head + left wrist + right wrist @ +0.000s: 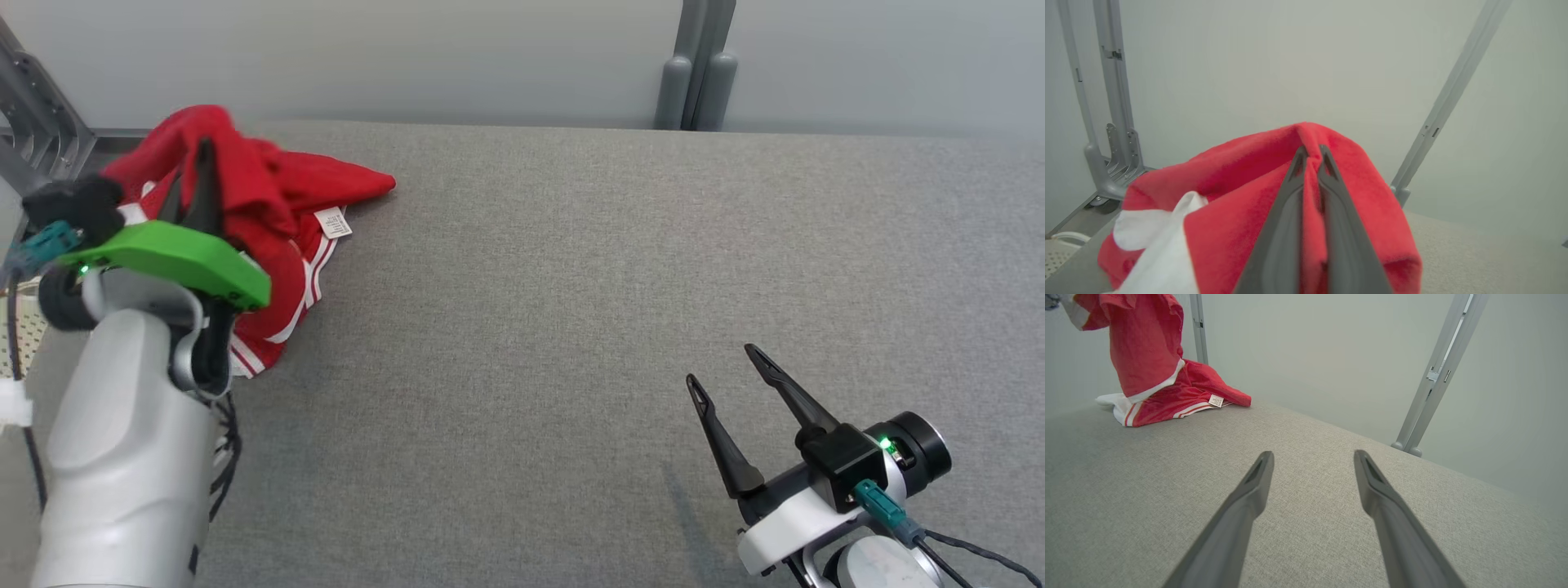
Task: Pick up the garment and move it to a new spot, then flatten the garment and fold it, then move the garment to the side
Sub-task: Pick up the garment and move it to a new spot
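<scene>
Currently the left fingers point(1286, 204) are closed together on a narrow fold of the garment point(269, 188). The fold sits between them near the tips. The rest of the red cloth drapes over and below the fingers, and its white-striped hem rests on the bench point(571, 286). The right fingers point(1249, 490) stand wide apart and hold nothing. The garment lies well apart from them, ahead and to their left.

Risks, as judged:
- Slip. The hold is a single pinch of bunched cloth. If the trailing hem drags on the textured bench cover, the pull may draw the fold out of the fingers.
- Poor lay-down. The cloth hangs crumpled from one point. Set down this way, it is likely to land in a heap, which makes flattening harder.
- Snag. A grey frame point(41, 131) and loose cables point(224, 457) lie close to the left fingers and forearm. A sideways swing could catch the cloth there.
- Edge loss. The bench edge appears to lie just beside the left fingers. A release here could let part of the cloth fall off.

Surface and room: the bench carries a grey woven cover, flat and matte. Beyond the fingers stands a plain pale wall point(408, 49). A grey post point(698, 65) rises at the far bench edge.
</scene>
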Tool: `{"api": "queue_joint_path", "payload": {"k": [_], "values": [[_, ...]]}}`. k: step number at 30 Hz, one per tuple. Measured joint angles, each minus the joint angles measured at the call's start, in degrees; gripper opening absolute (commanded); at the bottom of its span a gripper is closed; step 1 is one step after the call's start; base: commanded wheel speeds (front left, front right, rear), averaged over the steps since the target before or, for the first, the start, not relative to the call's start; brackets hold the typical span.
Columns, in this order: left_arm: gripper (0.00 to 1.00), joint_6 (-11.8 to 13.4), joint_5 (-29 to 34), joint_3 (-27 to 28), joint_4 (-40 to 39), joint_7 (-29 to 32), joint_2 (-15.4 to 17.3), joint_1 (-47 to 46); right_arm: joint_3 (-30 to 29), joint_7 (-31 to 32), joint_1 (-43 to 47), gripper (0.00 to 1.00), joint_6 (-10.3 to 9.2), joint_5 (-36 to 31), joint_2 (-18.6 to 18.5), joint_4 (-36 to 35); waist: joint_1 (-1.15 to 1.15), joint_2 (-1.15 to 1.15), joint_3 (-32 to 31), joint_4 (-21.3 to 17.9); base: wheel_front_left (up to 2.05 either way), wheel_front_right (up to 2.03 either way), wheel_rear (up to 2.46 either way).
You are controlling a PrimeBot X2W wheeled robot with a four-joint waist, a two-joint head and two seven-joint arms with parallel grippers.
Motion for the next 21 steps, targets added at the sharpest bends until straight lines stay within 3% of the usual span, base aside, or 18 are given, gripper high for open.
{"api": "queue_joint_path", "payload": {"k": [7,11,15,21], "values": [[0.0,1.29,1.1,-8.18,-18.72,8.14,-6.87,4.53,0.24,0.0,-0.42,1.0,0.0,0.01,1.83,-0.86,0.0,0.0,-0.91,-2.36,0.0,0.0,0.0],[0.0,3.05,1.04,-12.79,-24.14,11.58,-8.15,7.59,0.19,0.01,-1.51,1.0,0.0,0.14,2.52,-1.3,0.0,0.0,-0.58,-4.83,0.0,0.0,0.0],[0.0,4.66,0.35,-16.13,-24.59,12.7,-9.12,8.4,0.18,0.01,-2.48,1.0,0.0,0.14,2.96,-1.71,0.0,0.0,0.25,-7.92,0.0,0.0,0.0],[0.0,5.61,-0.36,-21.41,-18.19,12.59,-9.31,5.31,-0.65,0.0,-3.65,1.0,0.0,0.14,3.86,-2.41,0.0,0.0,2.08,-13.44,0.0,0.0,0.0]]}}
